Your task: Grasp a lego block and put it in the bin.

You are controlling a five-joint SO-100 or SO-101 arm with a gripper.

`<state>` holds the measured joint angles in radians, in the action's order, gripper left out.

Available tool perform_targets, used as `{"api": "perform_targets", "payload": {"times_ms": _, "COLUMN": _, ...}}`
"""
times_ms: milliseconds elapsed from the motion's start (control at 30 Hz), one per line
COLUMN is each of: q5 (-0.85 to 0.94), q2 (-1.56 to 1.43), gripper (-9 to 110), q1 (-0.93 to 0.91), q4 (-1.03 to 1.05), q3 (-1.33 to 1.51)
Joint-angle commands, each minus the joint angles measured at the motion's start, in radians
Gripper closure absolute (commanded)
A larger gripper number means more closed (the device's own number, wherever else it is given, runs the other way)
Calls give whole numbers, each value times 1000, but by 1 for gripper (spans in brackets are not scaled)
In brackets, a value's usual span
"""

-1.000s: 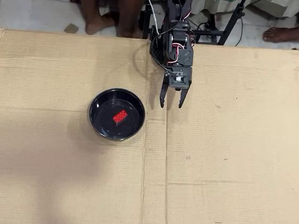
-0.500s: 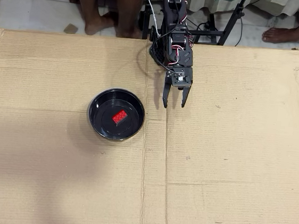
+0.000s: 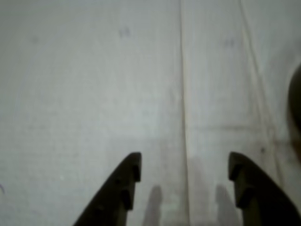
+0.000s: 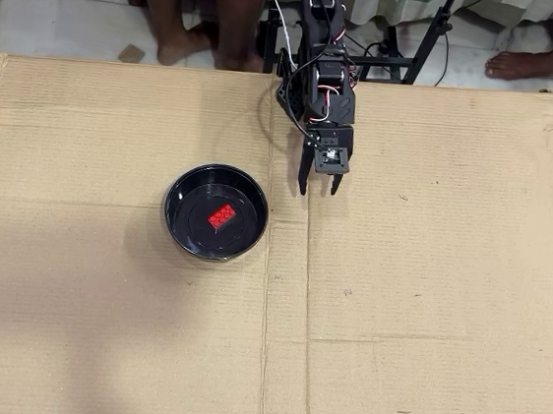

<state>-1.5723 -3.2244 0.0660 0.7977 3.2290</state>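
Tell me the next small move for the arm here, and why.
Probably just retract a little toward the base and rest. The red lego brick already lies flat inside the black bowl, and the hand is open, holding nothing, over bare cardboard to the bowl's right in the overhead view. I see no other brick on the cardboard, so no further grasp seems needed.

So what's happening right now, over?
Gripper open, empty, above bare cardboard. Red lego block lies inside the black bowl, left of the gripper in the overhead view. Nothing in the way.
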Motion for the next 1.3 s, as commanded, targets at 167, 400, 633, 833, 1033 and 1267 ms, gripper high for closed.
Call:
{"api": "perform_targets", "payload": {"times_ms": 167, "q5": -5, "q2": -14, "gripper": 80, "q1": -2, "q4": 156, "q3": 17}}
{"api": "perform_targets", "payload": {"times_ms": 400, "q5": -5, "q2": -137, "gripper": 81, "q1": -2, "q4": 360, "q3": 17}}
{"api": "perform_targets", "payload": {"times_ms": 633, "q5": -5, "q2": -199, "gripper": 98, "q1": -14, "q4": 485, "q3": 15}}
{"api": "perform_targets", "payload": {"times_ms": 833, "q5": -3, "q2": -199, "gripper": 101, "q1": -12, "q4": 494, "q3": 15}}
{"api": "perform_targets", "payload": {"times_ms": 1033, "q5": 11, "q2": -199, "gripper": 101, "q1": -11, "q4": 592, "q3": 15}}
{"api": "perform_targets", "payload": {"times_ms": 1267, "q5": 15, "q2": -199, "gripper": 101, "q1": -8, "q4": 624, "q3": 15}}
